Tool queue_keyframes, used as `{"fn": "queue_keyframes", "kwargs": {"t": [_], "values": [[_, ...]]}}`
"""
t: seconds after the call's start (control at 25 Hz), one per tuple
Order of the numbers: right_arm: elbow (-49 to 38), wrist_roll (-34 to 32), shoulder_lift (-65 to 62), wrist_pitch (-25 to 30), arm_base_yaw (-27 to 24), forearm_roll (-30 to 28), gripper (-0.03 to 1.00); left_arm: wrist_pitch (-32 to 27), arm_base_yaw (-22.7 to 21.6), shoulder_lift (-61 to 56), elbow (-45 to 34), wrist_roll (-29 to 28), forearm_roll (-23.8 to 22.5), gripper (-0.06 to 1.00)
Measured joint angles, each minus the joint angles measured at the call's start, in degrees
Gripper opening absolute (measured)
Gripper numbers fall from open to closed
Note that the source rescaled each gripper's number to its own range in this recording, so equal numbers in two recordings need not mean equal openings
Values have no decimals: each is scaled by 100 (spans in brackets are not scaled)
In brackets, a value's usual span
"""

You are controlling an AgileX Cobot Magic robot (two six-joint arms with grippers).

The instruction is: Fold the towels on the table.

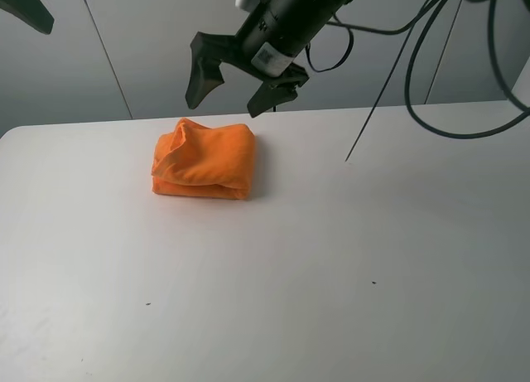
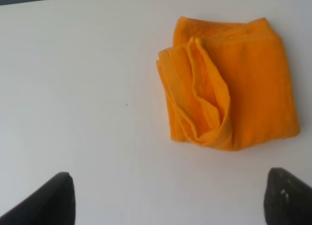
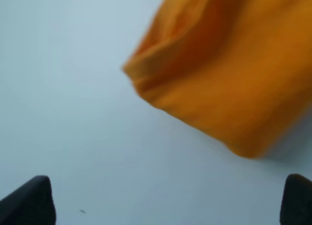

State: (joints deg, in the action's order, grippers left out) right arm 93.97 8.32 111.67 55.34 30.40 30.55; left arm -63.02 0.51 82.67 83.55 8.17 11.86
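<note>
One orange towel [image 1: 204, 160], folded into a thick bundle, lying toward 11 o'clock on the white worktop [image 1: 331, 258], layered edges facing 9 o'clock. Right hand [image 1: 238, 79] spread wide, empty, moving fast well above the table. Left hand [image 2: 168, 200] likewise spread, clear of cloth. Broad bare surface from 3 through 8 o'clock.

Bare table [image 1: 331, 274] around folded towel [image 1: 204, 160]

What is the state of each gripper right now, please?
Left gripper: open, holding nothing, clear of the towel.
Right gripper: open, holding nothing, above the towel.
</note>
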Motion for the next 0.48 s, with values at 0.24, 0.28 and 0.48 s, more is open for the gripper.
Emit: {"fn": "queue_keyframes", "kwargs": {"t": [0.24, 0.28, 0.48], "values": [[-1901, -747, -2328, -204, -556, -2066, 100, 239, -394, -1677, -1763, 3, -12, 99], [-2257, -885, -2825, -254, -581, -2360, 100, 317, -440, -1977, -2042, -8, -36, 99], [-3648, -1308, -5143, -113, -581, -3134, 100, 375, -497, -3888, -3195, -30, -33, 99]]}}
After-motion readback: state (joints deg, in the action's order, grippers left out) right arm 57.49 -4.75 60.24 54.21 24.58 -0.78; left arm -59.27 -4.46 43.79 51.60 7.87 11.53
